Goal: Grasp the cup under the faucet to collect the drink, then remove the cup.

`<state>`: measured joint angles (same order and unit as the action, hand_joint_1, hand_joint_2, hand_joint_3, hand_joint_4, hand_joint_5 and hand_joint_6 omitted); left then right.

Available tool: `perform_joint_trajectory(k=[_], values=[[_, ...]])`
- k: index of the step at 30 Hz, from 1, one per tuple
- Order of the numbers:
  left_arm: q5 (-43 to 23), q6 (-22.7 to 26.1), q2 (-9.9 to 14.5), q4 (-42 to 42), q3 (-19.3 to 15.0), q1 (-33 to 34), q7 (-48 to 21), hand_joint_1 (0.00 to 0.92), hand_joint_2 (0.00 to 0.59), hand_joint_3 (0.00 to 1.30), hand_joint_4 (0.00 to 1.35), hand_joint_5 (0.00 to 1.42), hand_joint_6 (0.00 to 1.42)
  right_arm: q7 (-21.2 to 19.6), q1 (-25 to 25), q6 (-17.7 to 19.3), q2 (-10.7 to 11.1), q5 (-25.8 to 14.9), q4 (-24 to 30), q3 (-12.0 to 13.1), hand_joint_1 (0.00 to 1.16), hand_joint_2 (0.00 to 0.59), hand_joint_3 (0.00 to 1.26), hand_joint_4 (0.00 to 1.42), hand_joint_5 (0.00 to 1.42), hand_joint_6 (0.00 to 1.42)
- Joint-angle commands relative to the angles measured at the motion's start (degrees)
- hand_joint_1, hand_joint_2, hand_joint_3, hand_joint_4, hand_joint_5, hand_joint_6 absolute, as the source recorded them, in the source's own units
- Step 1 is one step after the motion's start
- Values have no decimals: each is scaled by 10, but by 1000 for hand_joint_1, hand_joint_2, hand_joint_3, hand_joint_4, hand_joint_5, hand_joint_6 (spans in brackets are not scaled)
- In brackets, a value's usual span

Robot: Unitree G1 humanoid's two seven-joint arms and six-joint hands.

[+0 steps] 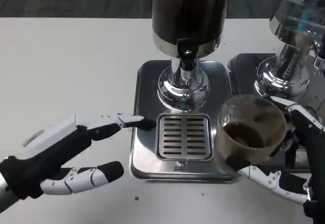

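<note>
A clear glass cup (250,128) with dark drink in its bottom is held by my right hand (289,153), to the right of the drip grate (184,136) and away from the faucet (186,56). The faucet hangs from a dark-filled dispenser (189,10) on a chrome stand. My left hand (66,155) is open at the lower left, fingers spread, one fingertip reaching the left edge of the steel drip tray (144,97). It holds nothing.
A second dispenser (297,26) on a chrome stand with its own steel tray (241,66) stands at the right, close behind my right hand. White table (66,66) spreads to the left and along the front edge.
</note>
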<state>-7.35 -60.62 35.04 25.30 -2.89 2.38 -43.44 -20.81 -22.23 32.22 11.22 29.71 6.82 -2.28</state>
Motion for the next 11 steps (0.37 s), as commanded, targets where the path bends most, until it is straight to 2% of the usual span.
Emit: perform_joint_trajectory(k=[1, 11], values=[[-6, -5, 12, -12, 8, -11, 4, 0, 189, 211, 182, 153, 125, -4, -4, 23, -6, -13, 21, 7, 831, 167, 694, 755, 962, 1262], [-6, -15, 23, -24, 11, -20, 6, 0, 189, 211, 181, 153, 125, 0, -14, 27, -9, -17, 32, 10, 833, 167, 704, 755, 963, 1265]])
